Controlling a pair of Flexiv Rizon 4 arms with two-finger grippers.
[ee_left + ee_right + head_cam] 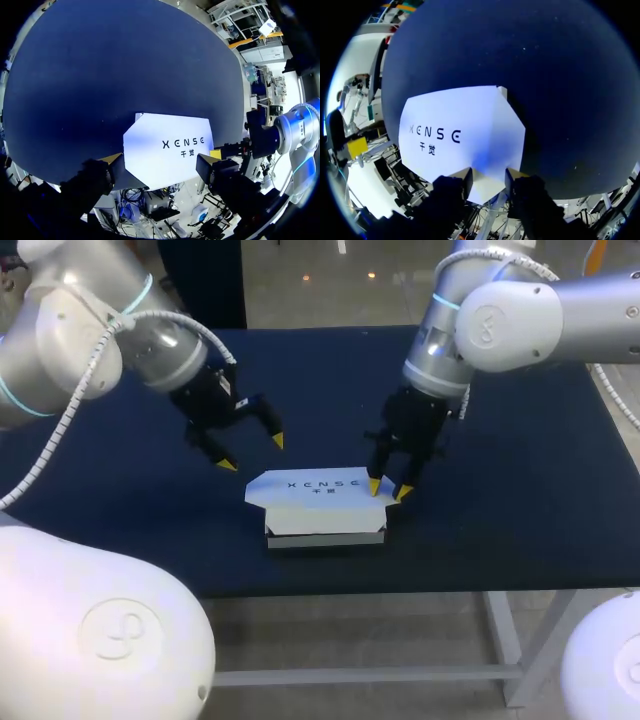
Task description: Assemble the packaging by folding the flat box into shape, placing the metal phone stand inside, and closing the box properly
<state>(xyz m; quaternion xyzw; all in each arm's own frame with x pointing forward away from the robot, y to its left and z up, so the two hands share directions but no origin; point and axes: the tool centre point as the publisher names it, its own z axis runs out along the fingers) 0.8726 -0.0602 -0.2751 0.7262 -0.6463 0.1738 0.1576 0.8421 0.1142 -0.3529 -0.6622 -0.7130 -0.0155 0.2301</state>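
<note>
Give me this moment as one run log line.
box: folded, lid not closed, side flaps sticking out | left hand: open, off box's left end, not touching | right hand: at box's right end | phone stand: not seen

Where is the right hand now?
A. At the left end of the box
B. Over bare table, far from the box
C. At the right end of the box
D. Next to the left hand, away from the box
C: the right hand is down at the right end of the box, while the left hand hangs open off the box's left end, not touching it.
</note>
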